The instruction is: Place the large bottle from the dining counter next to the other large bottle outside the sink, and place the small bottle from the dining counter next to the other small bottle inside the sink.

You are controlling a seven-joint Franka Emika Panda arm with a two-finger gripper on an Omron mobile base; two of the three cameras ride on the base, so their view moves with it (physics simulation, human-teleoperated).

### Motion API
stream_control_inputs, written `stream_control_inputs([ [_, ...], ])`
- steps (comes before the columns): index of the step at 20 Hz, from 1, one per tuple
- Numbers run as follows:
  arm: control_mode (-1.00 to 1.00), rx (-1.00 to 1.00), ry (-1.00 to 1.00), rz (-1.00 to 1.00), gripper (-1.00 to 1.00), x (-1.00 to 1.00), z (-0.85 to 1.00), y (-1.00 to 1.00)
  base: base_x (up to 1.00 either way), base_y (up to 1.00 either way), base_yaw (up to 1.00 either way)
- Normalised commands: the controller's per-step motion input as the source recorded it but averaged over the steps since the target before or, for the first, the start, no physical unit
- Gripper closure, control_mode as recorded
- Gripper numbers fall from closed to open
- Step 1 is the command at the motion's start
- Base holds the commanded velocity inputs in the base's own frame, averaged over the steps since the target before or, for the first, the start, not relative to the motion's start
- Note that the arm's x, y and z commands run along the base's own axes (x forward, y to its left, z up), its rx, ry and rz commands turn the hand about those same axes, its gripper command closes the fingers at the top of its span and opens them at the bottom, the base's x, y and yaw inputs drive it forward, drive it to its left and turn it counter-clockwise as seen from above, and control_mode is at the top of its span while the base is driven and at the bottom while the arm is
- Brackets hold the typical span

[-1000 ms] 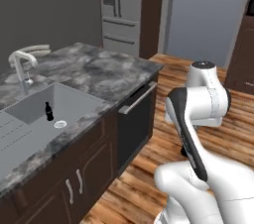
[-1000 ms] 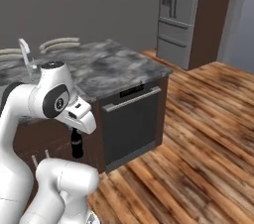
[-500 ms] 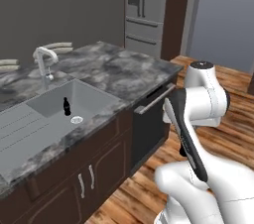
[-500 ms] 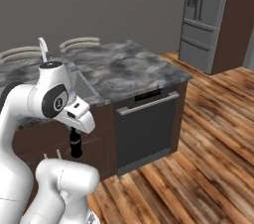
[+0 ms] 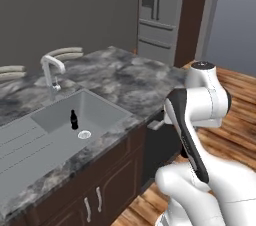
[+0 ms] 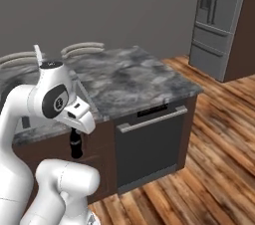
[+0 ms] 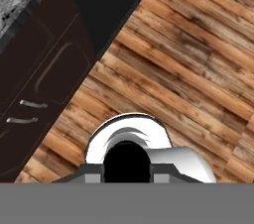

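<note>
Firstly, sink: a grey rectangular recessed basin [image 5: 102, 114] with a ridged drainboard [image 5: 20, 145] and an arched white faucet [image 5: 51, 69]. It lies to the robot's left of the gripper and lower than it.
Bottle in the sink: a small dark bottle [image 5: 74, 119] stands upright on the basin floor, just beside the round drain [image 5: 84, 134].
Counter: a grey-and-white marbled stone countertop [image 5: 130, 77] on dark-brown cabinets [image 6: 102, 139]. Its front edge sits below the level of the gripper.
Gripper: the two-finger gripper [image 6: 75, 134] points straight down, above counter height in front of the cabinets, its jaws drawn narrow around the neck of a bottle.
Carried bottle: a dark cola-style bottle [image 6: 75, 148] hangs upright under the hand, long axis vertical, clear of the cabinet face. Whether it is the large or the small one is too small to tell.
Key relation: the sink and its bottle lie below, forward and left of the carried bottle. So the next move probably calls for travel towards the counter, keeping the bottle upright.
Risk: the bottle base could strike the counter lip if it is carried too low over it.
Right of the gripper: a black built-in dishwasher [image 6: 149, 144] with a silver handle.
Far right: a tall grey refrigerator [image 5: 157, 15], well apart.
Below: brown wooden plank floor [image 7: 188, 69].
</note>
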Motion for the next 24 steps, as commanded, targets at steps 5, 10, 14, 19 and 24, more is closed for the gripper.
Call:
stream_control_inputs([
  [5, 1.0, 0.0, 0.0, 0.0, 1.0, 0.0, 0.0, 0.0, 0.68, 0.0, 0.13],
  [10, 1.0, 0.0, 0.0, 0.0, 1.0, 0.0, 0.0, 0.0, 0.68, 0.0, 0.17],
  [14, 1.0, 0.0, 0.0, 0.0, 1.0, 0.0, 0.0, 0.0, 0.65, 0.0, 0.27],
  [19, 1.0, 0.0, 0.0, 0.0, 1.0, 0.0, 0.0, 0.0, 0.23, 0.01, 0.47],
  [24, 1.0, 0.0, 0.0, 0.0, 1.0, 0.0, 0.0, 0.0, 0.03, 0.02, 0.5],
])
